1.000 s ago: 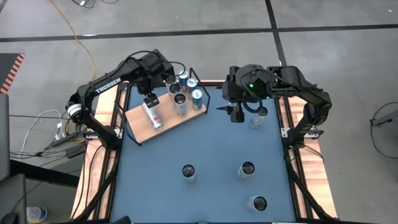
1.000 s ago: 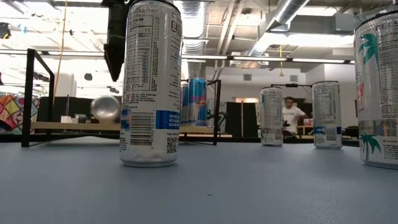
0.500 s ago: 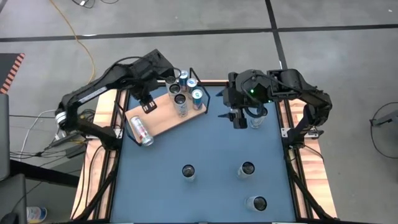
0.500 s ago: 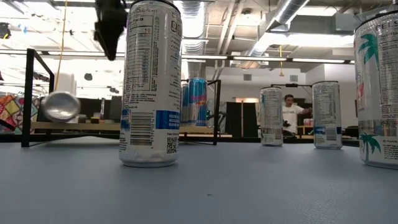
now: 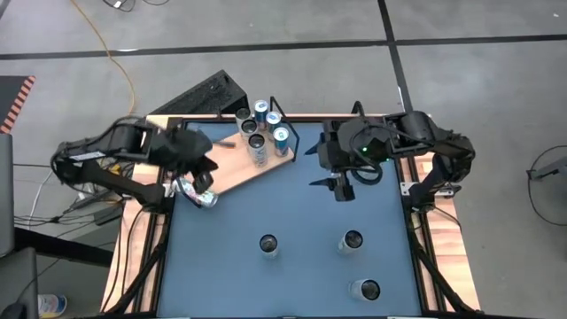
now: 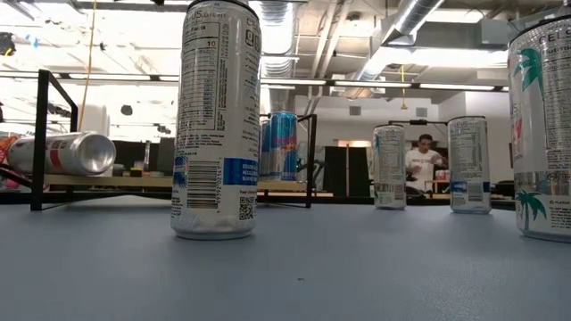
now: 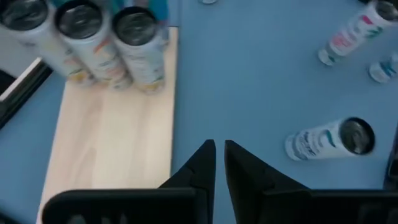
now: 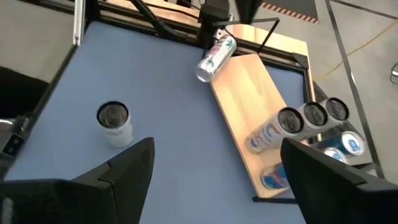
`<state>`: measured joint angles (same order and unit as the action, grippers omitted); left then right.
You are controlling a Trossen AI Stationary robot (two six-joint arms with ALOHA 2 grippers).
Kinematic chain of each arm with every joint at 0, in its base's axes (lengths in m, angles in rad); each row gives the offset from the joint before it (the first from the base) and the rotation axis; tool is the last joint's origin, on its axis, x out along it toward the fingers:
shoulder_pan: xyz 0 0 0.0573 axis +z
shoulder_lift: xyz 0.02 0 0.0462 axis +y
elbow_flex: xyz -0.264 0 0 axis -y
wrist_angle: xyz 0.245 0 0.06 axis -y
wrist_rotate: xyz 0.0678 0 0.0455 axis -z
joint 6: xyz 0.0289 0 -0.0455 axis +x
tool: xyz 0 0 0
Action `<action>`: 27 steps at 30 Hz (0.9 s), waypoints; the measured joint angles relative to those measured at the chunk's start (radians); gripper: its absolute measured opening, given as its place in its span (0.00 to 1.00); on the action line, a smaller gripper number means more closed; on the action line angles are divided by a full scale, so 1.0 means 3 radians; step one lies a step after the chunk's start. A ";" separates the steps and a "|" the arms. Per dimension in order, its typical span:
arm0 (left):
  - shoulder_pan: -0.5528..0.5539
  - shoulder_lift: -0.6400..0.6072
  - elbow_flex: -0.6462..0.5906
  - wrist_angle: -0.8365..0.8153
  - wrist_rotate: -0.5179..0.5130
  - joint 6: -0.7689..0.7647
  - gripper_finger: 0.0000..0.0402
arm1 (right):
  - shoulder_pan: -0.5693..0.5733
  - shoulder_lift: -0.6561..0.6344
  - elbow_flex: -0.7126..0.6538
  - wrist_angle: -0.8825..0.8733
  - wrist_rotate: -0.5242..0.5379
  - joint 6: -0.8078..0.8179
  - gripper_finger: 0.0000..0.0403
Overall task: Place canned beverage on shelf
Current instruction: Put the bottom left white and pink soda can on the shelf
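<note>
High view, lying can: one canned beverage (image 5: 200,191) lies on its side at the near left corner of the shelf (image 5: 232,168). We cannot tell whether it rests on the board or has just rolled off its edge.
What changed: a second ago this can lay in the middle of the board under the left arm. It has since rolled towards the left end, and the arm has swung away to the left.
Meaning for the task: we judge the placement failed. The can is neither upright nor secure and needs picking up again.
Left pincer: the left pincer (image 7: 219,149) has gone from parted to fully closed and holds nothing. It is just beside the fallen can.
Right pincer: the right pincer (image 5: 341,186) hangs wide and empty over the far right of the surface (image 5: 301,221), as it did before.
Count, shelf: we count six upright cans (image 5: 259,152) packed at the far end by the black wire frame (image 5: 275,105). They crowd each other, so the figure is not firm.
Count, surface: three standing cans (image 5: 268,242) show in the open, near the middle and right.
Count, low view: four stand on the blue, so we think one is hidden under the right arm.
Count, arms: two.
Beyond: a person (image 6: 421,165) shows far off in the room.
</note>
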<state>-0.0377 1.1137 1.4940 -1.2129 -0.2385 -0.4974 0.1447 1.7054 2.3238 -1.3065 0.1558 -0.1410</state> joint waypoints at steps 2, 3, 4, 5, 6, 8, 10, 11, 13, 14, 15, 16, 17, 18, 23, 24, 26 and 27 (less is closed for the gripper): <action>-0.0275 0.0004 0.0000 -0.0011 -0.0168 -0.0116 0.05 | 0.0019 0.0001 -0.0121 0.0115 0.0000 0.0010 0.83; -0.0395 0.0003 -0.0003 -0.0017 -0.0228 -0.0210 0.05 | 0.0024 0.0001 -0.0199 0.0184 0.0000 0.0011 0.83; -0.0509 0.0000 -0.0020 -0.0018 -0.0264 -0.0314 0.05 | 0.0022 0.0001 -0.0286 0.0262 0.0001 0.0012 0.83; -0.0606 0.0001 -0.0026 -0.0049 -0.0289 -0.0410 0.05 | 0.0021 0.0003 -0.0369 0.0341 0.0001 0.0012 0.83; -0.0690 0.0004 -0.0029 -0.0092 -0.0317 -0.0492 0.05 | 0.0020 0.0004 -0.0455 0.0409 0.0000 0.0010 0.83; -0.0860 0.0007 -0.0029 -0.0209 -0.0333 -0.0650 0.05 | -0.0004 0.0005 -0.0625 0.0529 0.0001 -0.0033 0.83; -0.0990 0.0002 -0.0029 -0.0332 -0.0397 -0.0747 0.05 | -0.0031 0.0005 -0.0825 0.0786 0.0006 -0.0089 0.83; -0.1049 0.0001 -0.0029 -0.0364 -0.0457 -0.0796 0.05 | -0.0044 0.0005 -0.0939 0.0973 0.0007 -0.0125 0.83; -0.1151 0.0003 -0.0031 -0.0387 -0.0600 -0.0888 0.05 | -0.0080 0.0007 -0.1189 0.1509 0.0007 -0.0183 0.83; -0.1195 0.0003 -0.0031 -0.0384 -0.0683 -0.0921 0.05 | -0.0096 0.0009 -0.1318 0.1823 0.0006 -0.0195 0.83; -0.1238 0.0003 -0.0031 -0.0379 -0.0767 -0.0957 0.05 | -0.0116 0.0009 -0.1446 0.2149 0.0006 -0.0196 0.83; -0.1282 0.0003 -0.0031 -0.0379 -0.0834 -0.0994 0.05 | -0.0137 0.0010 -0.1576 0.2514 0.0006 -0.0197 0.83; -0.1320 0.0001 -0.0031 -0.0382 -0.0881 -0.1016 0.05 | -0.0157 0.0035 -0.1692 0.2886 0.0008 -0.0197 0.83; -0.1357 0.0001 -0.0031 -0.0383 -0.0911 -0.1030 0.05 | -0.0181 0.0083 -0.1782 0.3244 0.0008 -0.0197 0.83; -0.1487 0.0003 -0.0031 -0.0382 -0.1001 -0.1051 0.05 | -0.0254 0.0470 -0.1928 0.4052 0.0011 -0.0196 0.83; -0.1501 0.0003 -0.0031 -0.0383 -0.1029 -0.1058 0.05 | -0.0264 0.0564 -0.1929 0.4105 0.0010 -0.0189 0.83; -0.1522 0.0003 -0.0031 -0.0385 -0.1081 -0.1065 0.05 | -0.0274 0.0758 -0.1925 0.4307 0.0010 -0.0116 0.83; -0.1532 0.0003 -0.0031 -0.0389 -0.1093 -0.1065 0.05 | -0.0275 0.0856 -0.1922 0.4394 0.0010 -0.0066 0.83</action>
<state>-0.4973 1.1145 1.4849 -1.3295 -0.5664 -0.8169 0.0622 1.9622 1.7473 0.0119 0.1589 -0.1610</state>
